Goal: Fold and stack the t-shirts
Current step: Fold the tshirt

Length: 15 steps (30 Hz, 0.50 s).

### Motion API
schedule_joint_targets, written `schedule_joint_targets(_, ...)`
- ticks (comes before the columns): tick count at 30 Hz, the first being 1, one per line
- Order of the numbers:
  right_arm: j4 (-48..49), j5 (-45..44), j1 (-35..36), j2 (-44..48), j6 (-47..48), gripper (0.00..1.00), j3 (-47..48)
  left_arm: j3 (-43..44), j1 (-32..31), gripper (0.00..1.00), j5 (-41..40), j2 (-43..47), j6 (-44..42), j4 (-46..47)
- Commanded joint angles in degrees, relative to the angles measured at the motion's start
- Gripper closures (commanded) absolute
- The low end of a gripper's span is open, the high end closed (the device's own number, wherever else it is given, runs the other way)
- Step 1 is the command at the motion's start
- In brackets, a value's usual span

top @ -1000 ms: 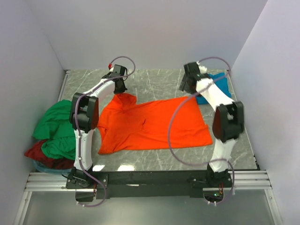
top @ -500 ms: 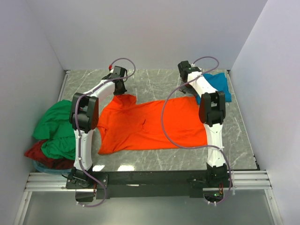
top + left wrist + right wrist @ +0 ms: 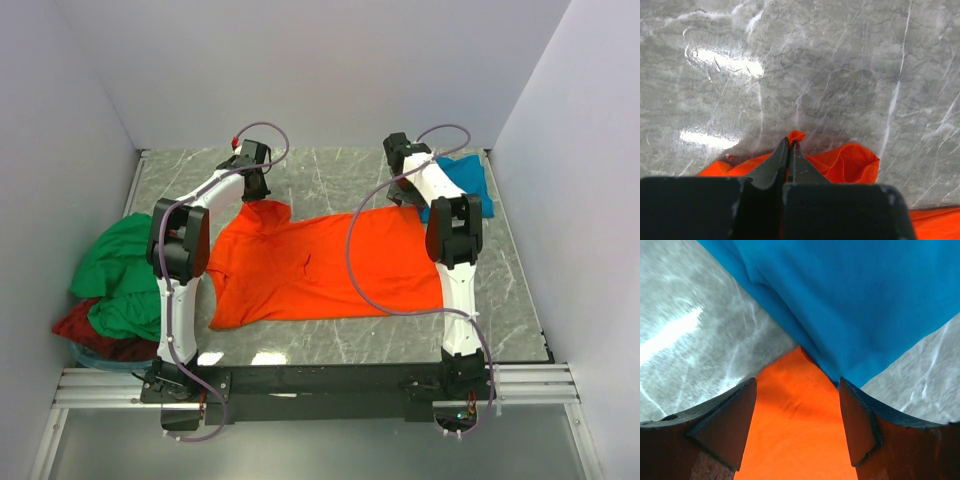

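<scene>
**Two grippers at the far corners of a spread orange t-shirt**

Nearest the arm bases, at the left edge of the grey marble-patterned table [image 3: 330, 170], lies a crumpled heap: a dark red cloth t-shirt [image 3: 85, 328] underneath and a green cloth t-shirt [image 3: 120, 265] bunched on top of it. Both sit well apart from either gripper.

Across the middle of the table the bright orange t-shirt [image 3: 320, 265], short-sleeved and of plain cloth, lies spread roughly flat between the two arms. Its long axis runs left to right, and one long side faces the bases.

At the shirt's far-left corner, the left gripper [image 3: 256, 190] has its jaws pressed together on a fold of the orange t-shirt. In the left wrist view a small nub of orange cloth [image 3: 796, 136] pokes out just beyond the meeting fingertips [image 3: 790, 150], and gathered fabric bulges to the right of them on the bare marble [image 3: 815, 65].

At the far-right corner, the right gripper [image 3: 402, 192] has its jaws apart. In the right wrist view the dark fingers [image 3: 730, 425] stand on either side of a pointed orange corner [image 3: 795, 430]; whether the pads touch the cloth cannot be told.

Farthest, at the back right, a teal blue cloth t-shirt [image 3: 465, 180] lies on the table. Its edge [image 3: 850, 300] overlaps the tip of the orange corner just ahead of the right gripper [image 3: 797, 385].
</scene>
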<state>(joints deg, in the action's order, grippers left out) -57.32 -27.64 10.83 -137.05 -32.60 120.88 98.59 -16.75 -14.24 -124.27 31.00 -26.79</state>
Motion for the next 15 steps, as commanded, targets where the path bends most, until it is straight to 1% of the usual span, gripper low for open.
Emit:
schedule_joint_targets(1,-3.84,1.52,-0.55,-1.29,-2.99,0.27,2.34,-1.03,-0.3,1.0,0.09,4.3,-0.42,1.65)
schedule_joint_targets(3,-3.5,2.58,-0.63,-0.68,-4.14,0.27,1.56,-1.64,-0.3,1.0,0.62,4.56,-0.51,2.09)
schedule_joint_targets(6,-0.95,6.54,-0.63,0.3,-4.57,0.27,0.06,-1.47,-0.3,1.0,0.62,4.47,-0.59,1.91)
schedule_joint_targets(10,-2.44,7.51,-0.63,-0.93,-6.24,0.28,1.82,-1.55,-0.3,1.0,0.09,4.73,-0.42,1.65)
schedule_joint_targets(15,-0.6,9.53,-0.72,-0.67,-8.18,0.28,1.02,-1.99,-0.3,1.0,0.53,4.91,-0.51,2.09)
